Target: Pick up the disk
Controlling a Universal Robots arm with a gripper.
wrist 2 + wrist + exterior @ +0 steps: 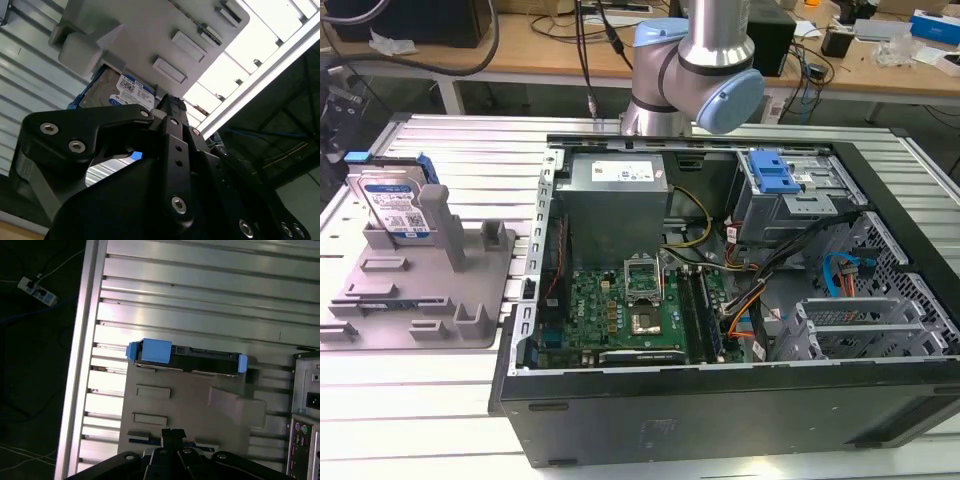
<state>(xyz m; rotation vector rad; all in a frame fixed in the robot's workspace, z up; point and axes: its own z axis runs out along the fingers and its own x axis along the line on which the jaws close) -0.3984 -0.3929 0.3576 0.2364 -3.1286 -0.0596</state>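
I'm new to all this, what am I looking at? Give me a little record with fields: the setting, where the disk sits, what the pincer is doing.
Setting: slatted metal table carrying an open computer case
Disk: the disk stands on edge in the grey holder tray, to the exterior view's left of the case
Pincer: the pincer is shut, holds nothing and is apart from the disk
Progress: disk not yet picked up
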